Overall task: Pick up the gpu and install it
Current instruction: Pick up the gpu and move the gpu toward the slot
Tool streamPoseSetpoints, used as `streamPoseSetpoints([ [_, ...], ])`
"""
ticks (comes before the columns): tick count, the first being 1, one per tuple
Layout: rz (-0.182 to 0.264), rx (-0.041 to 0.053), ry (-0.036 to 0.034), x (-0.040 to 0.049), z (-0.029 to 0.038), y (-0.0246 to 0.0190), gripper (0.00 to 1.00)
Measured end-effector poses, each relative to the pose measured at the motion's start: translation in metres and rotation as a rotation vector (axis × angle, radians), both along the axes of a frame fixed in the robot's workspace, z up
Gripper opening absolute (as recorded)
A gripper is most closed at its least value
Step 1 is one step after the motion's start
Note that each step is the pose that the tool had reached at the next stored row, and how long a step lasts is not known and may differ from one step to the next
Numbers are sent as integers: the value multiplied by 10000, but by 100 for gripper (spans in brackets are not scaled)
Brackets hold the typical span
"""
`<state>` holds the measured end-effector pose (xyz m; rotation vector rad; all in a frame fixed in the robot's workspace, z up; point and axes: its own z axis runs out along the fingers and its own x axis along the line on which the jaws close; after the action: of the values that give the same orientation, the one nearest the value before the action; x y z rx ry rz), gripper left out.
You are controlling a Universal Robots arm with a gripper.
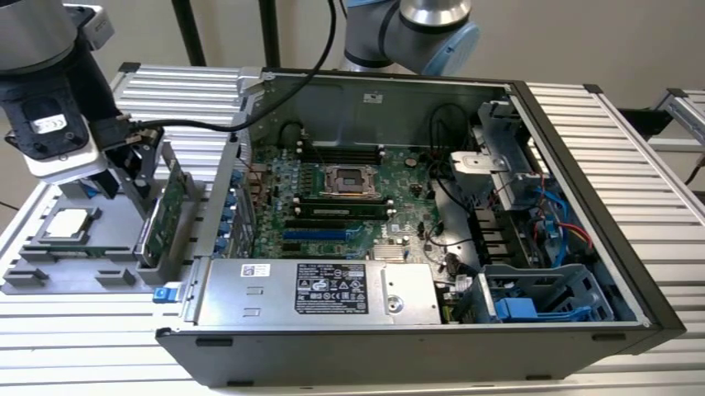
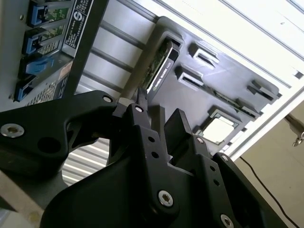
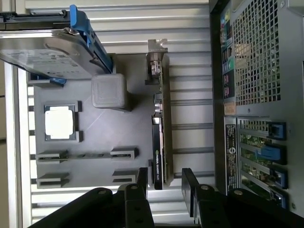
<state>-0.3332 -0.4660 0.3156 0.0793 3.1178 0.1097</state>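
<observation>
In the second wrist view the gripper covers one end of the gpu; the first wrist view's edge crops the hard drive.

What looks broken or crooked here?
Nothing stands out. The gpu stands upright in its slot on the grey tray. The processor chip lies flat in its pocket. The open hand is lined up with the gpu.

An open computer case lies on the slatted desk, its motherboard and silver power supply exposed. Beside it, a grey tray holds a square processor chip and a blue-tabbed hard drive.
</observation>
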Motion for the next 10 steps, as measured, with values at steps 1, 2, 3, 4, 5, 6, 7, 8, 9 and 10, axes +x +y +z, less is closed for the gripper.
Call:
streamPoseSetpoints([
  [1,0,1,-1,0,-5,0,0],
  [2,0,0,-1,0,-10,1,0],
  [3,0,0,-1,0,-14,1,0],
  [4,0,0,-1,0,-19,1,0],
  [5,0,0,-1,0,-23,1,0],
  [6,0,0,0,0,-27,1,0],
  [7,0,0,0,0,-32,1,0],
  [8,0,0,0,0,-37,1,0],
  [9,0,0,0,1,-41,2,0],
  [10,0,0,-1,1,-46,2,0],
])
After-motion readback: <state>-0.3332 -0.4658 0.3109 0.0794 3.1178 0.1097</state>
